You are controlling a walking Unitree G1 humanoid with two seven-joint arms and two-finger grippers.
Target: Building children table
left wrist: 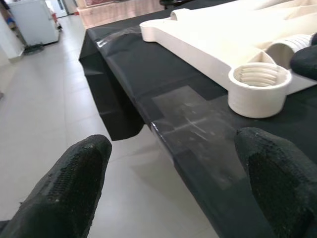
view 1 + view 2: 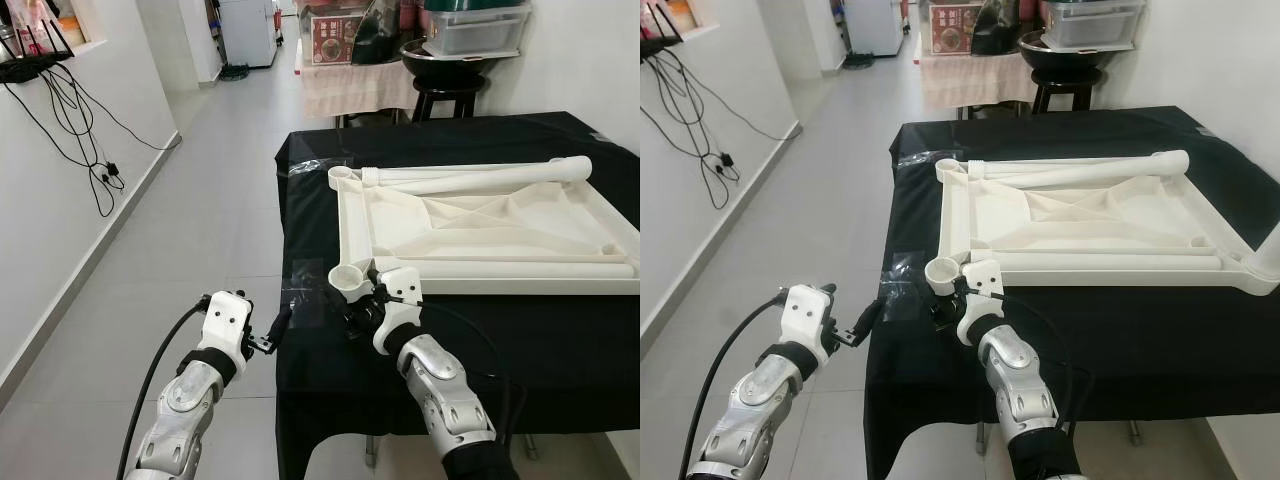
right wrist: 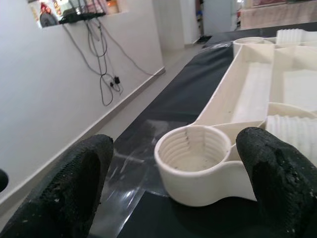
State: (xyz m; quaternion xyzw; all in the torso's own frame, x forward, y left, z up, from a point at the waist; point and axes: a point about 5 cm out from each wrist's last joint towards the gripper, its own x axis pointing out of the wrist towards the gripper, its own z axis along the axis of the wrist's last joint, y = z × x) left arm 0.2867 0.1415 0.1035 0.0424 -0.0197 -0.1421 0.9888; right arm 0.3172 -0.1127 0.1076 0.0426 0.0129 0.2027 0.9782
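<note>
Assembly barely begun: tabletop inverted, one leg in its socket.

Lower left, left claw (image 2: 268, 334) released off the desk (image 2: 520, 340) edge; centre, right claw (image 3: 173, 183) released, flanking the empty threaded socket (image 2: 346, 279) of the white tabletop (image 2: 480, 225); loose legs (image 2: 480, 178) lie on it.

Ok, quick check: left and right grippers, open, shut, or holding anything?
Left gripper: open, holding nothing, at the edge of the black table.
Right gripper: open, holding nothing, facing the threaded socket of the white tabletop.
</note>
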